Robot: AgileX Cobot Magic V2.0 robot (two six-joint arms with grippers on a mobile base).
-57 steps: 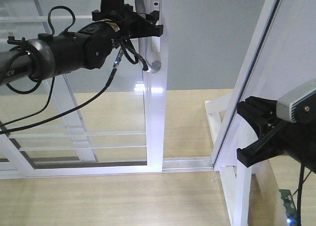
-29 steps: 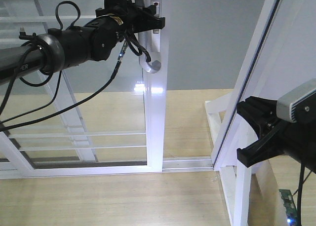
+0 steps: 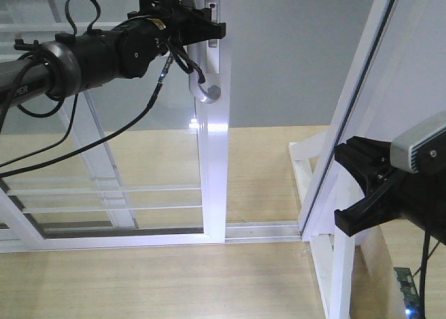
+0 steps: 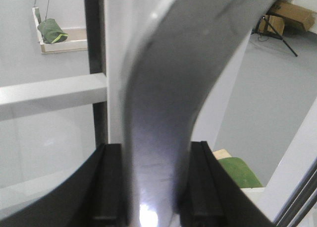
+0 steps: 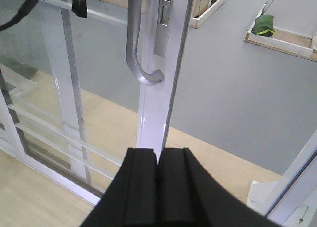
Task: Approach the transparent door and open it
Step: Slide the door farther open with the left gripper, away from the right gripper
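The transparent door (image 3: 213, 166) is a clear-glass panel in a glossy white frame, standing in the floor track at centre. Its curved grey metal handle (image 3: 207, 90) sits on the right stile, near the top of the front view. My left gripper (image 3: 206, 28) reaches in from the left and is shut on the handle. In the left wrist view the handle (image 4: 163, 113) fills the space between the two black fingers (image 4: 110, 187). My right gripper (image 5: 158, 160) is shut with its pads touching and nothing between them. It hangs low at the right (image 3: 359, 190), apart from the door (image 5: 156, 118) and the handle (image 5: 136, 53).
A slanted white-framed panel (image 3: 362, 89) and its white base (image 3: 306, 159) stand close on the right. A white floor track (image 3: 265, 230) crosses the wooden floor. Another glazed panel (image 3: 90, 141) lies behind the door at left. Shallow trays with green bundles (image 5: 265, 24) sit on the grey floor beyond.
The door's stile and handle have shifted a little to the left. My left gripper has gone with them, still clamped on the handle. The right arm has not moved.
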